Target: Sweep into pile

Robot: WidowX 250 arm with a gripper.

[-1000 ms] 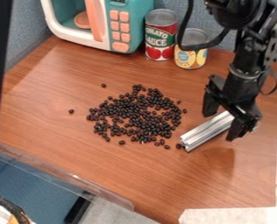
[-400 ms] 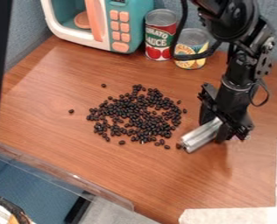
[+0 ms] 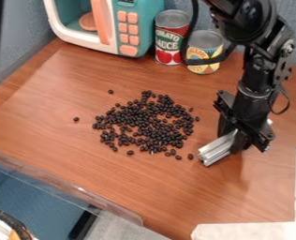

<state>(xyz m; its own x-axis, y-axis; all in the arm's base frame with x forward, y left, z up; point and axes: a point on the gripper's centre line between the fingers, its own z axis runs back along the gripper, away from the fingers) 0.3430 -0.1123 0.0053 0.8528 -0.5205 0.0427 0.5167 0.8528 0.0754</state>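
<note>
Beans (image 3: pixel 144 123), small, black, oval, too many to count, lie scattered on one brown wood-grain table (image 3: pixel 131 183); at their four o'clock, one black two-finger gripper (image 3: pixel 240 141) clamps one ridged silver metal bar (image 3: pixel 217 149).

Soft, even light brightens the table (image 3: pixel 131 183), glinting off a metal bar (image 3: pixel 215 151), with a faint shadow near the gripper (image 3: pixel 235 139).

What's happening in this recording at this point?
A robot arm's gripper is holding a short silver metal bar low over the wooden table, just to one side of a loose patch of black beans. The beans haven't been swept into a tight pile; a few lie apart from the rest. Two cans and a toy microwave stand behind.
</note>
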